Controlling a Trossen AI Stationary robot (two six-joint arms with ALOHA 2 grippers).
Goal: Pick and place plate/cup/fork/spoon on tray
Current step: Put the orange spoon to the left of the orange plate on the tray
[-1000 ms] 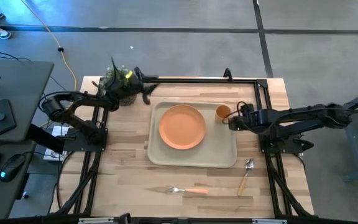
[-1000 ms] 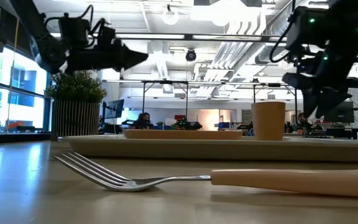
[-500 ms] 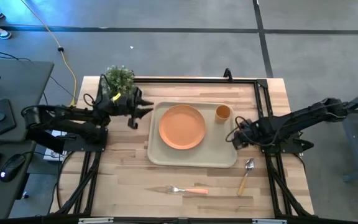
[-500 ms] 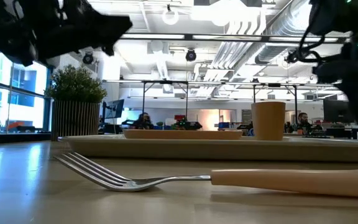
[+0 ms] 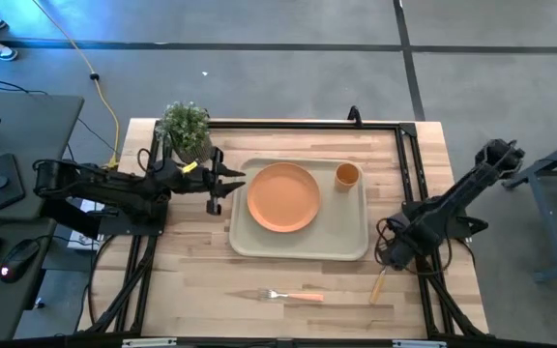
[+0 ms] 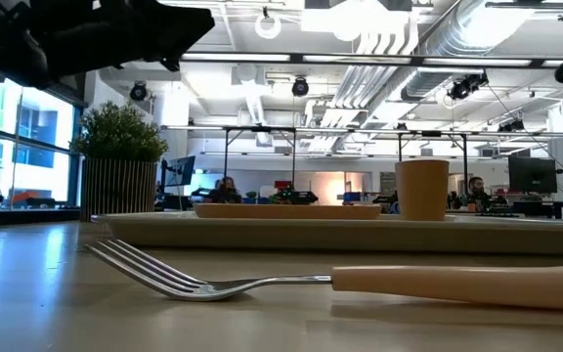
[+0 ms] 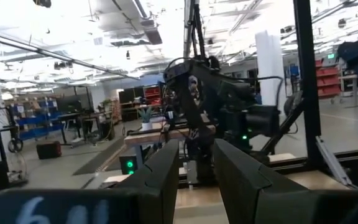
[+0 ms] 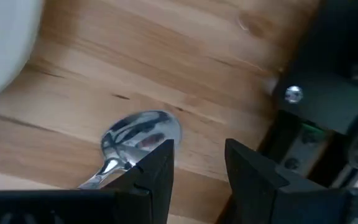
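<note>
My right pincer (image 8: 194,165), released, hovers over the spoon (image 8: 132,140) on the surface (image 5: 288,280); closing on its rounded bowl risks the spoon slipping aside.

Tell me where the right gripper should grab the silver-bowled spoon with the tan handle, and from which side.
Grip the silver-bowled, tan-handled spoon across its slim handle, coming straight down. It lies flat on the wooden table right of the beige tray; the rounded bowl would likely slip. The right gripper hangs open above it.

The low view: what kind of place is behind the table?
Probably a big open lab or workshop: bare ducts run along the ceiling, rows of desks with monitors fill the back, and a person sits there.
</note>
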